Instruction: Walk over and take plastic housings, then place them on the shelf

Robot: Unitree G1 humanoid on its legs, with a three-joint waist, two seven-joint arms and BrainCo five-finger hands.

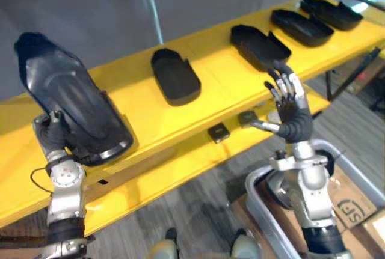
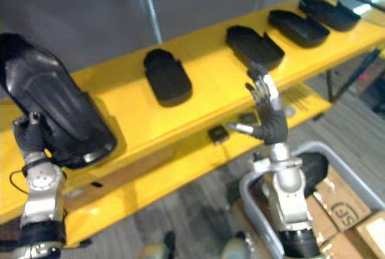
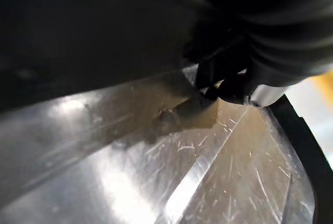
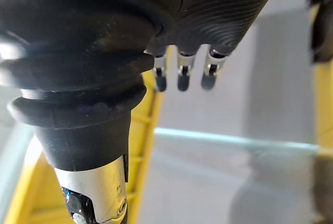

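- One large housing [image 1: 72,100]: black, glossy, tilted, hollow side up, at the shelf's [image 1: 216,70] left end.
- Four more housings [image 1: 174,77]: black, hollow side up, spaced along the shelf.

Factory or workshop storage corner: long yellow shelf [image 1: 222,85] in two tiers, matching black plastic housings [image 1: 175,76] laid in row, grey tote [image 1: 251,188], cardboard boxes [image 1: 352,208], grey plank floor [image 1: 198,211], plain grey partition [image 1: 90,6] behind.

Grey wall [image 1: 84,6], grey plank floor [image 1: 198,208]
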